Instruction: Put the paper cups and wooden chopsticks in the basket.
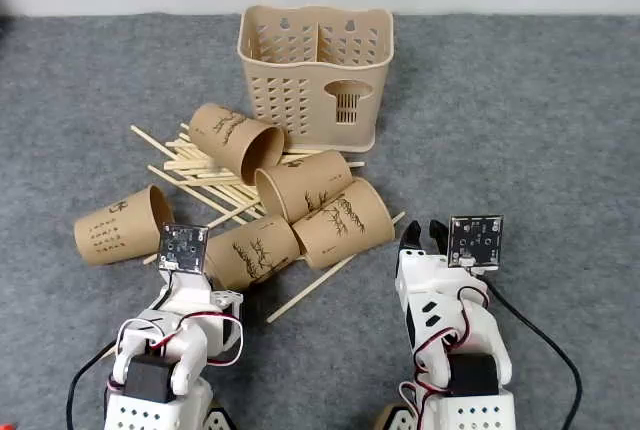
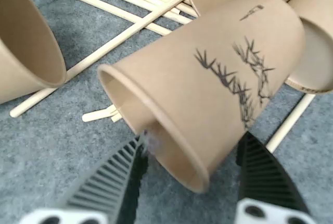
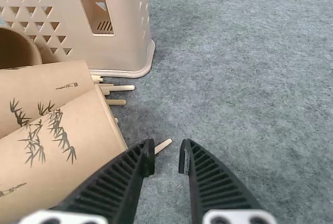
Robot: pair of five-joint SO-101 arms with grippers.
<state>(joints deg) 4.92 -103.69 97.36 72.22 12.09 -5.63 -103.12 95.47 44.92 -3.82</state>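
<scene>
Several brown paper cups lie on their sides on the grey mat in front of the tan basket [image 1: 315, 75]. One cup [image 1: 250, 250] lies nearest the left arm. My left gripper [image 2: 192, 166] is open, with its fingers on either side of this cup's [image 2: 208, 78] rim. Wooden chopsticks [image 1: 215, 175] are scattered under and between the cups. My right gripper [image 1: 423, 233] hovers low to the right of the pile, open by a narrow gap and holding nothing. A cup [image 3: 52, 146] lies beside the right gripper [image 3: 166, 156], and a chopstick tip [image 3: 162, 145] lies just ahead of it.
The basket has two compartments and stands upright at the back. Another cup [image 1: 120, 225] lies apart at the left. Bare grey mat stretches to the right of the basket and the right arm.
</scene>
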